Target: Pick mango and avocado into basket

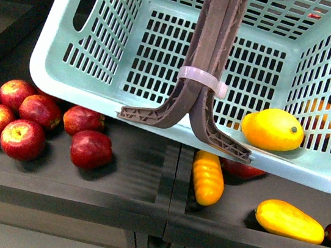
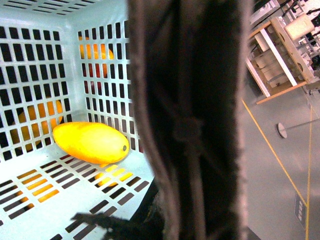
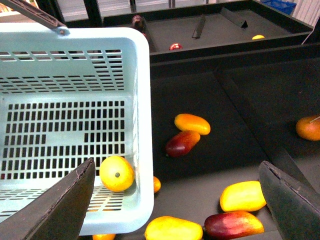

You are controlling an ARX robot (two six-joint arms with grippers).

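The right pincer [image 3: 176, 164] is wide open near the basket [image 3: 142, 100]. The mango [image 1: 272, 129] is laid crosswise, stem end rightward.

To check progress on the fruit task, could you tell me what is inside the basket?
Only the mango lies in the basket, in a corner. No avocado shows; the handles cover part of the floor.
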